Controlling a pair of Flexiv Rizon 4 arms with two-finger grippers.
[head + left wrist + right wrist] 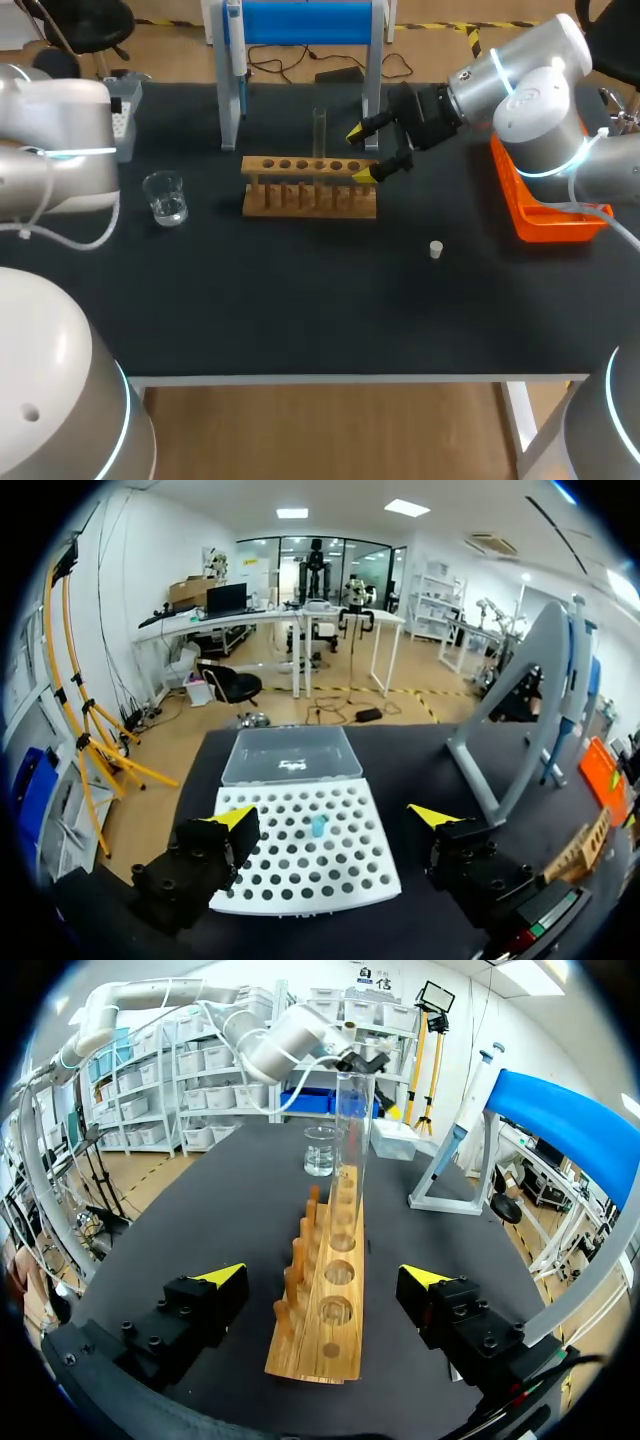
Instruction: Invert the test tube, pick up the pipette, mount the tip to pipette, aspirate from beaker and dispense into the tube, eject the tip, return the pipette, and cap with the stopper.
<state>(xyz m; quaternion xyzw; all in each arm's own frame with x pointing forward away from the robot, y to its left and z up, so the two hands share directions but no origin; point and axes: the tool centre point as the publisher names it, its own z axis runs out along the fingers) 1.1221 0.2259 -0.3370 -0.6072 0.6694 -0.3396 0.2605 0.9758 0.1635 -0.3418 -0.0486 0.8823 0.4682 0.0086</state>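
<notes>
Test tube (320, 132) stands upright in a middle hole of wooden rack (310, 186), probably so it can take liquid. Right gripper (360, 154) sits at the rack's right end, slanting downward, pointing along the rack, fingers spread, holding nothing. Left gripper (332, 818) hangs over tip box (300, 865), also spread and empty

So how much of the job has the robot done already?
Early on. The test tube stands upright in the wooden rack, so flipping it looks done. The right gripper by the rack and the left gripper over the tip box are both open and empty. To do: the pipette hangs on its stand, the beaker holds water, the stopper lies on the table.
</notes>
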